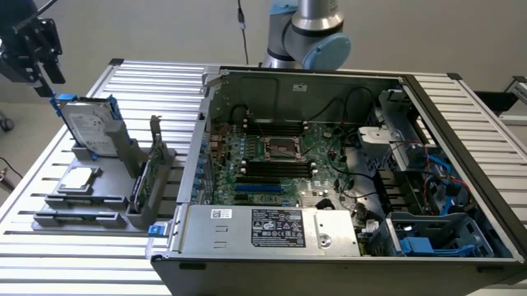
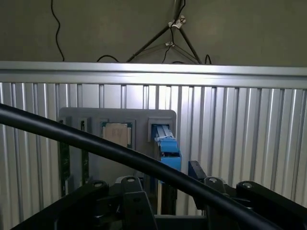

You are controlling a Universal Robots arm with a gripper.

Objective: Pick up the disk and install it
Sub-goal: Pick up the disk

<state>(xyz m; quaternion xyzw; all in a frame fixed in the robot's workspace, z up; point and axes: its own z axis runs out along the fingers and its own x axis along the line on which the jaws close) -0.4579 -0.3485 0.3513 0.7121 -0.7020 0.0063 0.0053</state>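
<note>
The disk (image 1: 89, 127) stands on edge in the grey holder (image 1: 82, 217) at the exterior view's left, silver-grey with a white label and a blue carrier frame. My gripper (image 1: 49, 83) hangs just above the disk's upper far corner, apart from it. In the wrist view the disk (image 2: 168, 149) is seen edge-on as a blue strip. It lies in line with the gap of my gripper (image 2: 165, 201), whose black fingers (image 2: 132, 203) stand apart on either side. The gripper is open and holds nothing.
The open computer case (image 1: 461, 132) takes up the middle and right of the slatted metal table (image 1: 148, 80). In the holder lie a square silver chip (image 1: 76, 179) and an upright green circuit card (image 1: 142, 179). A black cable (image 2: 96, 143) crosses the wrist view.
</note>
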